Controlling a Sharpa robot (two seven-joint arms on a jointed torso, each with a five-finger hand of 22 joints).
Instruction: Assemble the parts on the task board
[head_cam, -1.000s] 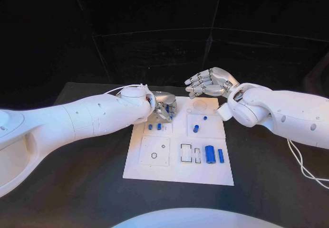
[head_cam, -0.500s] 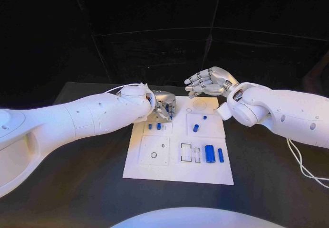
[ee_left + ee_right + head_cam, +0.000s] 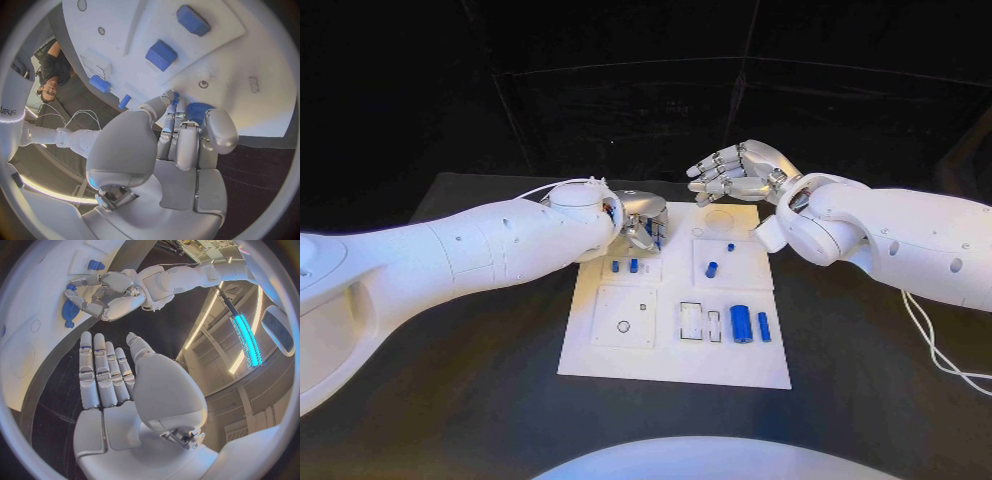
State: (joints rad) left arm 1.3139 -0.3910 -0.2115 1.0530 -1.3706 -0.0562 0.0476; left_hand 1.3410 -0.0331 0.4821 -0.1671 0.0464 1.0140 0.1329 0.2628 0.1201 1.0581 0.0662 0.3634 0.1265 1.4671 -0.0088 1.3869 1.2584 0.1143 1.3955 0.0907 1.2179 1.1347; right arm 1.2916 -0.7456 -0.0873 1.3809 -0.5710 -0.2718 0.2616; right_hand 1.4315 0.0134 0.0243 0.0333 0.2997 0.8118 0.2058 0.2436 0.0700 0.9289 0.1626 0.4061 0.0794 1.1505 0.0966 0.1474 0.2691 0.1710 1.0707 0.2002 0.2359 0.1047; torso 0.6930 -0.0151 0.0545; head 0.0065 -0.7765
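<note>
seating a part at the far-left corner

loose blue parts [image 3: 741, 325] were seen on the near task board [image 3: 675, 365]. farther off, a round blue part [image 3: 199, 111] was pinched by the left hand [image 3: 640, 222]; a tilted entry could jam it. beyond, the right hand [image 3: 744, 168] was held spread, empty.

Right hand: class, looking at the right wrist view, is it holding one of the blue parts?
No. The right hand hovers with its fingers slightly bent and nothing in its palm.
</note>
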